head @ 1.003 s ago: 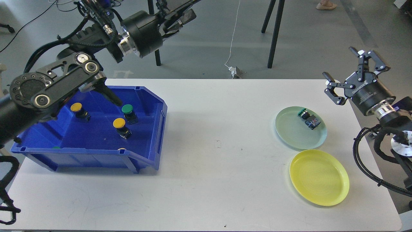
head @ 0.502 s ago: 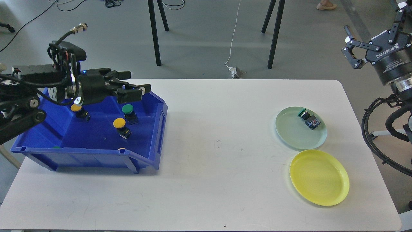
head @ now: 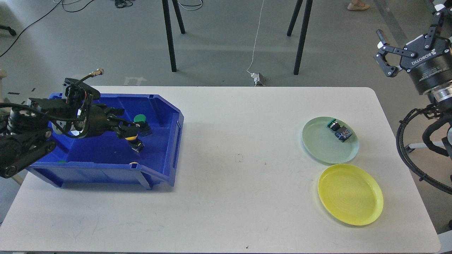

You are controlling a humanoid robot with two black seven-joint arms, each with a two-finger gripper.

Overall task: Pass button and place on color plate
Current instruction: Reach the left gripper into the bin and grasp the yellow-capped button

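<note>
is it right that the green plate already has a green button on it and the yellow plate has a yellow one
Not quite. The head view shows the green plate does hold a green button, but the yellow plate has no button on it. The yellow button seen is in the blue bin, at the left gripper.

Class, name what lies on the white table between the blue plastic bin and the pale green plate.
Nothing: in the head view the white table is bare between the blue plastic bin and the pale green plate.
</note>
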